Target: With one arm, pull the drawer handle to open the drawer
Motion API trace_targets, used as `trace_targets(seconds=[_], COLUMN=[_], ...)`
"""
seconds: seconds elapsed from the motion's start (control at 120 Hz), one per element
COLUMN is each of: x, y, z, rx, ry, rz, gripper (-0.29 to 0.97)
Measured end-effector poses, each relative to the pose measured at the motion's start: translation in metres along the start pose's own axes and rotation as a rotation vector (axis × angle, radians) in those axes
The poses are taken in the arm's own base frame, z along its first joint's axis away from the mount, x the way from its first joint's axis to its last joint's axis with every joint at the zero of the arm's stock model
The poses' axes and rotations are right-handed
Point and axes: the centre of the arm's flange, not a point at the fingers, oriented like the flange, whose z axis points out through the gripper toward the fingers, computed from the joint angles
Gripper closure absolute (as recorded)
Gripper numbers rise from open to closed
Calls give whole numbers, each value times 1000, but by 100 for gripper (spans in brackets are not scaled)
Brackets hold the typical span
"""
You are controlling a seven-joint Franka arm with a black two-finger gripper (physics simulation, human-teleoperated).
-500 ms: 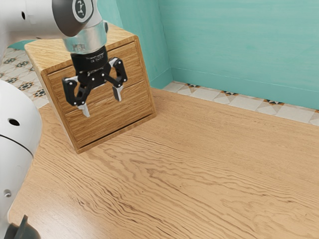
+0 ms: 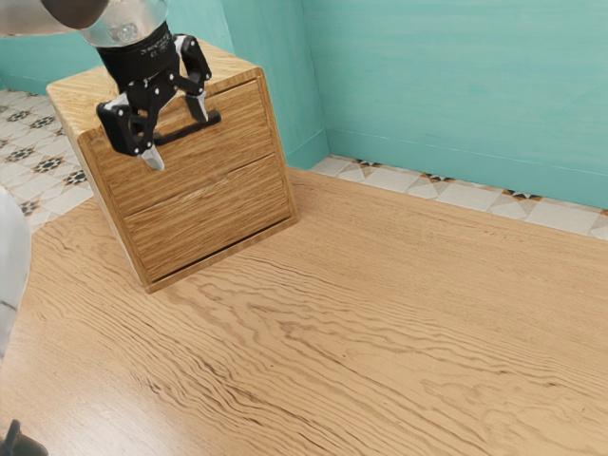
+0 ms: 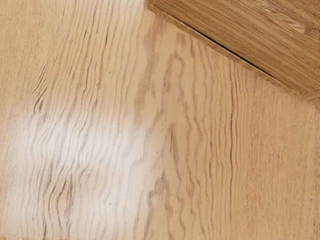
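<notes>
— Gripper (image 2: 176, 131) was where when you looked? Had it grabbed anything?

— Nah, it hung right at the top drawer (image 2: 233, 128) front, fingers spread wide, gripping nothing. The black handle (image 2: 190, 125) ran across between the two tips. Drawer looked flush with the cabinet (image 2: 204, 209), so shut. Cabinet stood at the far corner of the wooden tabletop (image 2: 380, 313), on the exterior view's left. Wrist view caught its bottom edge.

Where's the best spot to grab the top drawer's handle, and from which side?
Probably the middle of the black handle, approached straight from in front of the top drawer and clamped from above and below. It's a thin bar running across the drawer front, so a centred grip should pull evenly.
</notes>
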Motion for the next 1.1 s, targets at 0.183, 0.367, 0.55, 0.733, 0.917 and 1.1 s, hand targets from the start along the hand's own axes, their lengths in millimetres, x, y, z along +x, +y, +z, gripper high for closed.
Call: trace_targets(seconds=[0.183, 0.367, 0.55, 0.733, 0.917, 1.1], x=[46, 48, 37, 48, 55, 56], y=[44, 46, 61, 77, 94, 107], z=[61, 59, 78, 96, 108, 122], rx=[-11, -10, -48, -117, -178, -212], ry=[-133, -96, 122, 193, 172, 145], rz=[-353, -657, -886, -1033, -1134, -1198], gripper=[3, 3, 3, 3, 3, 4])
